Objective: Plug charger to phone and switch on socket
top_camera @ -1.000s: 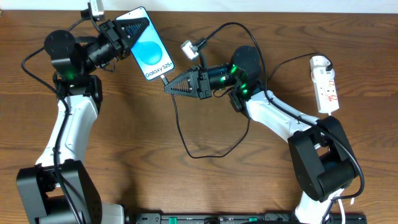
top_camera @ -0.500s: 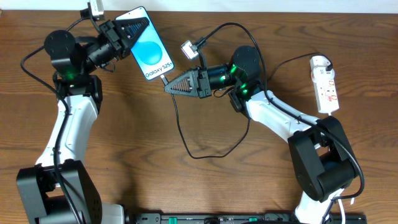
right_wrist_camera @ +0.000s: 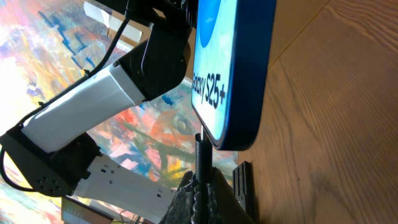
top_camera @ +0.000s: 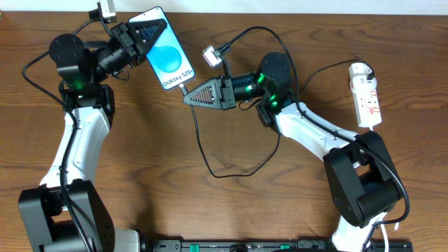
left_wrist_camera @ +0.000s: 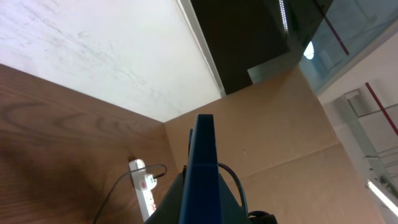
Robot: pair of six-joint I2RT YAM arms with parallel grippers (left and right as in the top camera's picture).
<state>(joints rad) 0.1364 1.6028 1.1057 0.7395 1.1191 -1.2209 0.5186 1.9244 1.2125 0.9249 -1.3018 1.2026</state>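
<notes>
My left gripper (top_camera: 155, 29) is shut on the phone (top_camera: 166, 50), holding it tilted above the table's back left; the blue screen reads "Galaxy S25+". In the left wrist view the phone (left_wrist_camera: 200, 168) stands edge-on between the jaws. My right gripper (top_camera: 187, 98) is shut on the charger plug tip (right_wrist_camera: 200, 155), which meets the phone's bottom edge (right_wrist_camera: 239, 134). The charger's thin black cable (top_camera: 210, 157) loops over the table. The socket (top_camera: 367, 96), a white power strip with red markings, lies at the right edge; it also shows in the left wrist view (left_wrist_camera: 142, 186).
A small silver wrist camera with a black lead is mounted behind the right gripper. The socket's white cord runs along the right arm (top_camera: 315, 133). A black rail (top_camera: 238, 245) lines the front edge.
The right gripper has stayed at the phone's bottom edge with the plug. The left gripper and phone have hardly moved.
</notes>
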